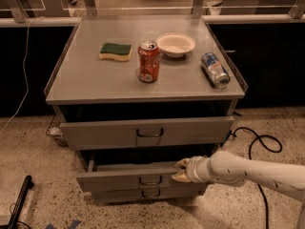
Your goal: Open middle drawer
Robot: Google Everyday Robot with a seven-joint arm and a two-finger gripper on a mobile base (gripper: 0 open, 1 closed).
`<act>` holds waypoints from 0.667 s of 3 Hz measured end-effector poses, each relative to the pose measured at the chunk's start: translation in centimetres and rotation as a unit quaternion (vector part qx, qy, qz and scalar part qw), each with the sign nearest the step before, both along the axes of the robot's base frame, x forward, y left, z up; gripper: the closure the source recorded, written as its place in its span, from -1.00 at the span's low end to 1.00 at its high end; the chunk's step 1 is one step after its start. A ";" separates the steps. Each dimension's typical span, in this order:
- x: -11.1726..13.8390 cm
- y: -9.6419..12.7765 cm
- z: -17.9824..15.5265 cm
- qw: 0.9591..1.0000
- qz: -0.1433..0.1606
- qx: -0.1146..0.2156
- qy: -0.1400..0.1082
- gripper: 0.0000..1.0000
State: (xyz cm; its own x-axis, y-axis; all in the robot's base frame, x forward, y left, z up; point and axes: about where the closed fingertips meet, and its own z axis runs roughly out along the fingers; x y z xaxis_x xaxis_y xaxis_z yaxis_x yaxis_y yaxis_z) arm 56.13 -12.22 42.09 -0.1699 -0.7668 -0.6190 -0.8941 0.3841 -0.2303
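**Gripper at right end of middle drawer; pull runs straight out toward the camera**

- Grey cabinet, three drawer fronts stacked. Top drawer is the tallest; bottom drawer is a narrow strip low down.
- Middle drawer is seen between those two, low on the cabinet. It stands partly out, with a dark gap above its front panel. The long axis of the panel runs left to right across the view. The face points out toward the camera, so travel is judged to be along that same outward line, square to the long axis.
- Arm is brought in from the right, lying nearly level and roughly parallel to the panel.
- Gripper is placed at the right end of the panel, at its upper rim. Nearly all of the drawer therefore lies to the left of the gripper.
- Fingers are seen one above the rim and one lower against the face. They appear to be opening at the rim, though the contact itself is not clearly shown.
- Small dark loop handle sits at mid-panel, left of the gripper, and is not held.
- With the gripper placed off centre, some skewing of the drawer during the pull is judged possible.
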 end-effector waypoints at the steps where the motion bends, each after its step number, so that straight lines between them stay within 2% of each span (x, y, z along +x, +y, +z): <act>1: 0.0 0.0 0.0 1.000 0.000 0.000 0.000 -0.29; 2: 0.0 0.0 0.0 1.000 0.000 0.000 0.000 -0.76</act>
State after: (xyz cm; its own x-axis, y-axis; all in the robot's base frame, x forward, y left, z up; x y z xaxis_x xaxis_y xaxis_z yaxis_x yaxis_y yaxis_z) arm 56.13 -12.21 42.09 -0.1699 -0.7668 -0.6190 -0.8942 0.3840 -0.2302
